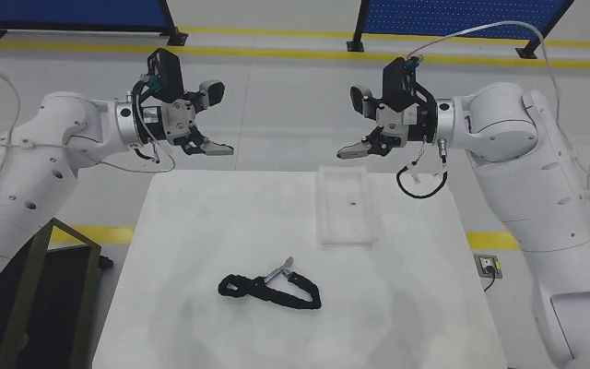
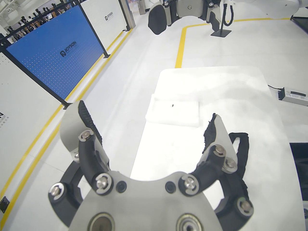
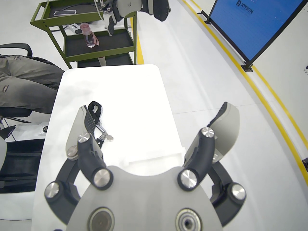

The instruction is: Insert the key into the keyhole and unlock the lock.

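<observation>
A black fabric-covered chain lock (image 1: 272, 291) lies in a loop near the middle front of the white table (image 1: 184, 304). A small silver key (image 1: 279, 270) rests at the loop's far side. In the right wrist view the key (image 3: 107, 137) lies beside the black chain (image 3: 95, 108). Part of the chain (image 2: 241, 150) shows past my left finger. My left gripper (image 1: 214, 120) hangs open above the table's far left corner, holding nothing. My right gripper (image 1: 358, 122) is open and holds nothing, beyond the table's far edge on the right.
A shallow white tray (image 1: 346, 205) sits at the back of the table, right of centre. A green cart (image 3: 91, 37) with a pink bottle stands past the table's left end. Blue panels stand on the floor behind.
</observation>
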Controlling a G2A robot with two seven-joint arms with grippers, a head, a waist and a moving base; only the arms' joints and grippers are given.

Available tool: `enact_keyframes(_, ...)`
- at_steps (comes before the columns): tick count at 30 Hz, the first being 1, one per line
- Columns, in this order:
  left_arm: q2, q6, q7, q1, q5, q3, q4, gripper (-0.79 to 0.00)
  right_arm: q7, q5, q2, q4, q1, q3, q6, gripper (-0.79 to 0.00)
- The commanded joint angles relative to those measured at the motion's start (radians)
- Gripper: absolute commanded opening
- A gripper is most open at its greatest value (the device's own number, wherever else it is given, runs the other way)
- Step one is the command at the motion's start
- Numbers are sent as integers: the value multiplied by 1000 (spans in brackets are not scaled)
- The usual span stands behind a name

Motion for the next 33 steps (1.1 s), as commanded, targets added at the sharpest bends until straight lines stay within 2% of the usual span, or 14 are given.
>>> enact_keyframes(1,-3,0,-7,-15,-41,35,0,0,-10,0,1,16,17,-17,-8,0)
enact_keyframes(4,-6,0,-19,-43,-90,77,12,0,-31,14,4,43,38,-24,-30,0)
enact_keyframes(33,-6,0,-19,-43,-90,77,12,-1,-36,19,5,46,40,-26,-35,0)
